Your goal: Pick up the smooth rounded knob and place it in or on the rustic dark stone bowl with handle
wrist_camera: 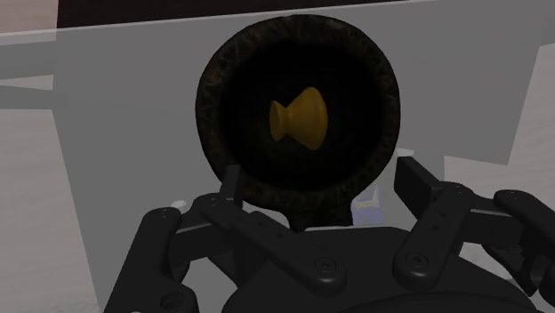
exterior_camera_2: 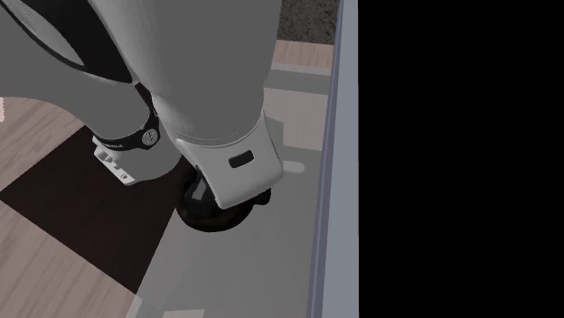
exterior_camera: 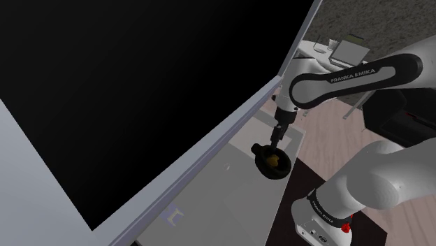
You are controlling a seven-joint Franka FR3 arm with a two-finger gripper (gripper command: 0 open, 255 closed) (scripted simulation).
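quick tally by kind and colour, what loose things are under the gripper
yellow rounded knob, lying inside the bowl: 1
dark rough-rimmed bowl with handle: 1
total: 2

light: dim, flat | shadows: soft grey bands across the table [exterior_camera_2: 258, 271] | bowl [wrist_camera: 206, 98] interior: near-black

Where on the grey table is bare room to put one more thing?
Bare: the grey table between the dark bowl and the small white object. Crowded: the bowl, with the yellow knob inside and the gripper above.
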